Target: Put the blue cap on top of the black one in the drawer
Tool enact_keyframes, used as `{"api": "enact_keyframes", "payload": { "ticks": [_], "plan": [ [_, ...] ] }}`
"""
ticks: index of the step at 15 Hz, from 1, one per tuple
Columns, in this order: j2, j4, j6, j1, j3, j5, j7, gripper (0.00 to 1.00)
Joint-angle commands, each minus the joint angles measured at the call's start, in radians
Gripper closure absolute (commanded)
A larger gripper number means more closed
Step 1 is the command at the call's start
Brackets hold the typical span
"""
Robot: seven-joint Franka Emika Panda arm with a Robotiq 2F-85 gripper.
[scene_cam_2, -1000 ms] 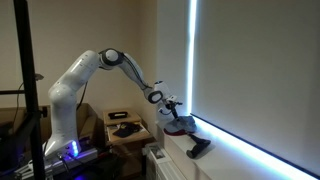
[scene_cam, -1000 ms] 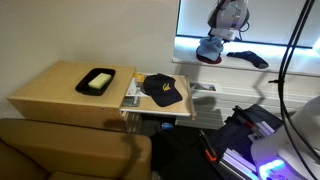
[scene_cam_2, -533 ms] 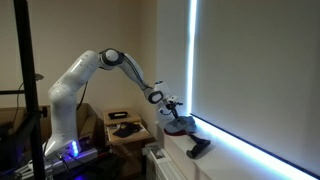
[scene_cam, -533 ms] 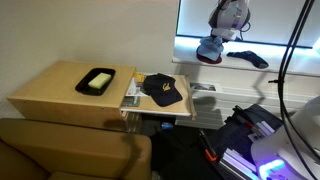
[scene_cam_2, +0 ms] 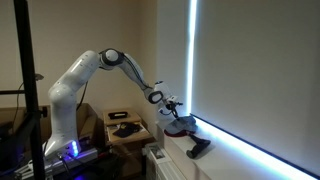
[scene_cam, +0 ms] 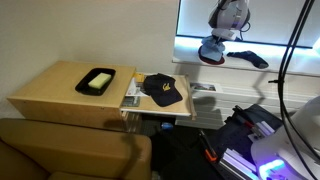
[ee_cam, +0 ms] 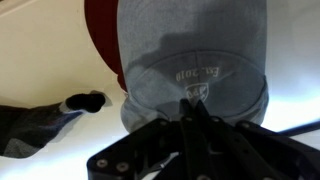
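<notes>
The blue cap [scene_cam: 212,50] lies on the bright window sill; it also shows in an exterior view [scene_cam_2: 178,124]. In the wrist view the blue cap [ee_cam: 190,50] fills the middle, pale denim with a small emblem and something red beneath it showing at its edge. My gripper [ee_cam: 192,115] stands right over its crown with the jaws shut together. The gripper [scene_cam: 216,40] hangs from the white arm. The black one [scene_cam: 162,90], with a yellow emblem, lies in the pulled-out pale wood drawer [scene_cam: 131,100], well below and to the left.
A dark sock [scene_cam: 250,57] lies on the sill beside the blue cap, also in the wrist view [ee_cam: 40,115]. A black tray [scene_cam: 97,81] with pale contents sits on the wooden cabinet [scene_cam: 50,92]. A brown couch [scene_cam: 70,150] stands in front.
The jaws have gone from wide open to shut over the blue cap's crown. The arm and both caps have hardly moved.
</notes>
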Motion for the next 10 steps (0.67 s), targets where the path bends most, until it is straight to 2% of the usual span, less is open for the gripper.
{"api": "enact_keyframes", "payload": {
  "ticks": [1, 3, 5, 7, 10],
  "plan": [
    [-0.025, -0.012, 0.003, -0.025, 0.025, 0.009, -0.005, 1.00],
    [-0.050, -0.020, 0.017, -0.076, 0.086, 0.041, -0.030, 0.99],
    [-0.078, -0.021, 0.009, -0.168, 0.202, 0.084, -0.085, 0.99],
    [-0.094, -0.012, -0.020, -0.293, 0.360, 0.137, -0.171, 0.99],
    [-0.091, -0.008, -0.050, -0.418, 0.523, 0.179, -0.287, 0.99]
  ]
}}
